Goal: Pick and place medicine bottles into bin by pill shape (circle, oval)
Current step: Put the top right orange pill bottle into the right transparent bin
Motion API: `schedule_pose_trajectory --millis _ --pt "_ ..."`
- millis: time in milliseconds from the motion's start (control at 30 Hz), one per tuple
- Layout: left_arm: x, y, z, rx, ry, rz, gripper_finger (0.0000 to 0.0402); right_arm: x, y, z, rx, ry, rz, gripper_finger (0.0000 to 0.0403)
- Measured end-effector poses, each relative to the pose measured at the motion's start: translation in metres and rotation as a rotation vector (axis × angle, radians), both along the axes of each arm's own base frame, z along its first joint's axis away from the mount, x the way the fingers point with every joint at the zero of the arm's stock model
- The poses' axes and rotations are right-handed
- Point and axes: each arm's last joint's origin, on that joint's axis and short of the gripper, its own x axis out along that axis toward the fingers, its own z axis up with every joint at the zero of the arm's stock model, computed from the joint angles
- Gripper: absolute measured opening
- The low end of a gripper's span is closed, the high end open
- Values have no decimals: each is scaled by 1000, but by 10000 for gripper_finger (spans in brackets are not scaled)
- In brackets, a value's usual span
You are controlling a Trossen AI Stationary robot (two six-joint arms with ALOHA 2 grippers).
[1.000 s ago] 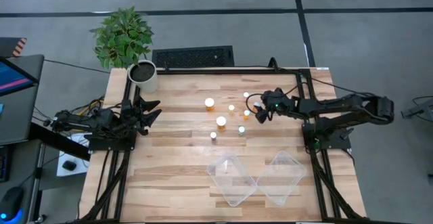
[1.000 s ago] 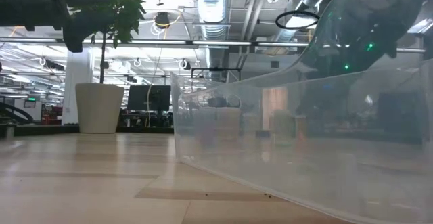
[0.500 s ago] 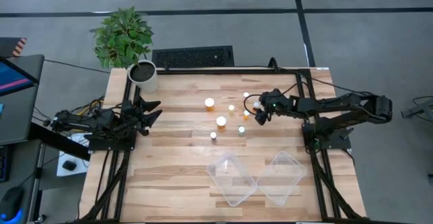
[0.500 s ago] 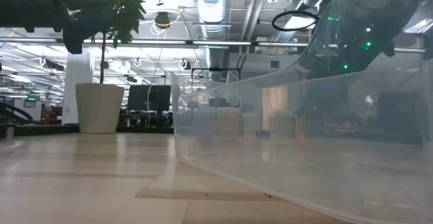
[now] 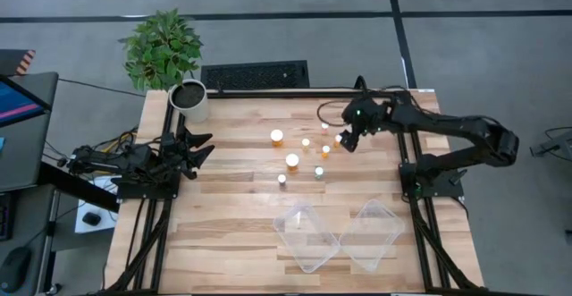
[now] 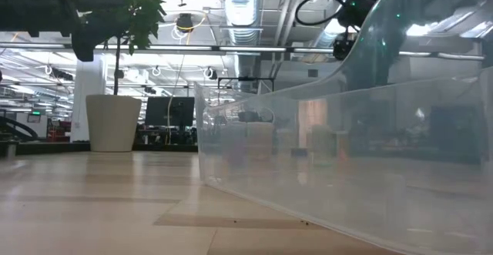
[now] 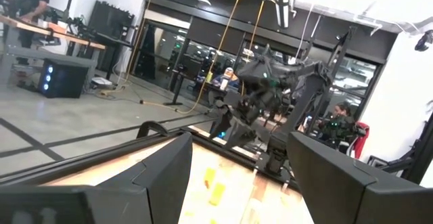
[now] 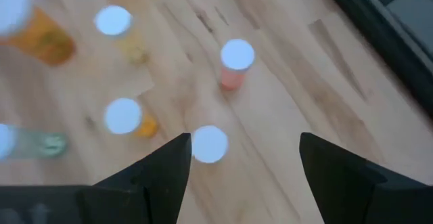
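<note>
Medicine bottles: upright, clustered mid-surface, beyond two clear bins; right claw: spread open, empty, above cluster's edge; left claw: open, empty, at left edge.

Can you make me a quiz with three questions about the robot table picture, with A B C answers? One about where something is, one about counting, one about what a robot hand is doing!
1. Where is the white plant pot?
A. At the table's far left corner
B. Inside a clear bin
C. Among the bottles

2. How many clear bins sit at the near edge of the table?
A. One
B. Two
C. Four

3. What is the right hand doing?
A. Holding the plant pot
B. Resting inside a bin
C. Open, empty, above the medicine bottles

Answers:
1. A, the high view shows it at the far left corner, by the leafy plant.
2. B, two bins lie side by side there.
3. C, the right wrist view shows its fingers apart with white caps on the wood below.

The left hand waits at the left edge.
</note>
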Motion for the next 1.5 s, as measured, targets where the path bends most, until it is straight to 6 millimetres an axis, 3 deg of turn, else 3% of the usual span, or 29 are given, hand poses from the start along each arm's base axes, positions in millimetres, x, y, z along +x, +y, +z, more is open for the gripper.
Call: schedule_pose_trajectory --millis 167,367,600,900,1500 --pt "0 0 -2 3 23 2 235 3 -12 -1 71 64 6 286" --pt "0 0 -2 1 20 9 235 27 -21 -13 154 192 56 286" --pt "0 1 -2 -2 22 23 235 44 -23 -30 179 255 97 286" --pt "0 0 -2 -1 23 20 235 51 -24 -52 210 326 120 286" --pt "0 1 -2 -2 23 23 235 47 -30 -42 174 287 117 280"
